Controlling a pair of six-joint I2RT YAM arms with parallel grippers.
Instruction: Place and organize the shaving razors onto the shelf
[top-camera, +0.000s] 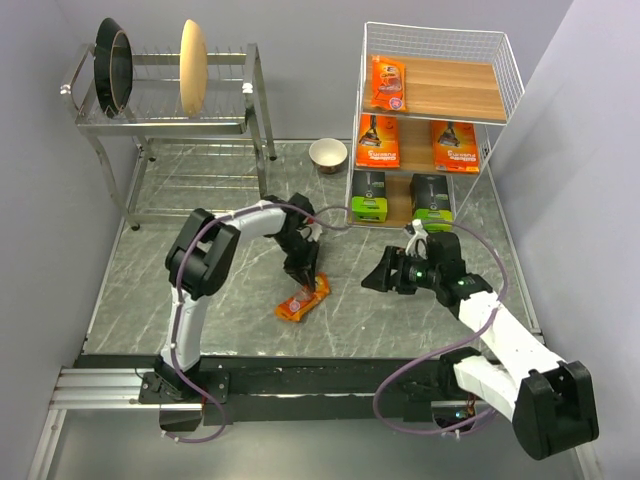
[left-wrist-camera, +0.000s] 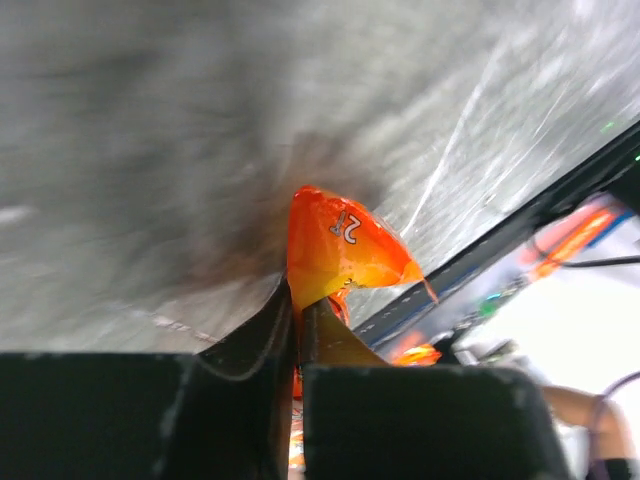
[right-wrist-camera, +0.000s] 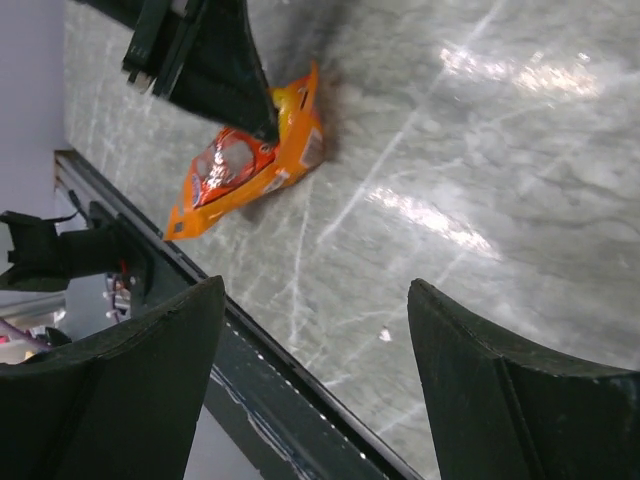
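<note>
Item one, your marbled desk (top-camera: 350, 330), with the white wire shelf (top-camera: 460, 90) at its far right. The shelf holds two dark grey and green boxes (top-camera: 368, 195) (top-camera: 432, 200) on the bottom board, two flat orange cards (top-camera: 378, 142) (top-camera: 453, 146) on the middle board, and one narrow orange blister pack (top-camera: 390, 83) on the top board. Your left jaws are pinched shut on an edge of the second blister pack (top-camera: 303, 300) at the desk's middle, well apart from the shelf, while your right jaws stand wide apart near it, holding nothing.

Left end effector (left-wrist-camera: 297, 325) hides part of the orange blister pack (left-wrist-camera: 340, 245).
</note>
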